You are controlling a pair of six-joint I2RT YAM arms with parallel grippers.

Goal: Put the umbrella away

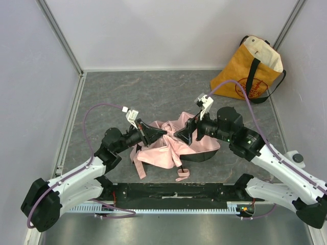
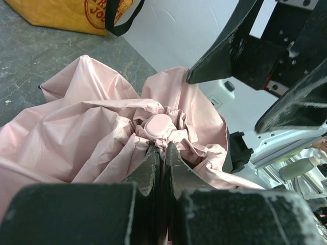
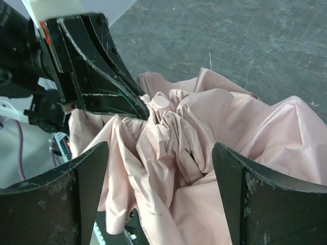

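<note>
Pale pink umbrella [image 1: 162,152] is crumpled, its fabric loosely bunched and creased

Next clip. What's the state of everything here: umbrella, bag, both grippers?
Bag: standing in the far right corner, mouth open.
Umbrella: collapsed, canopy loose and crumpled, held up by the left gripper, outside the bag.
Left gripper: shut on gathered fabric by the cap.
Right gripper: open, jaws astride the fabric.
</note>
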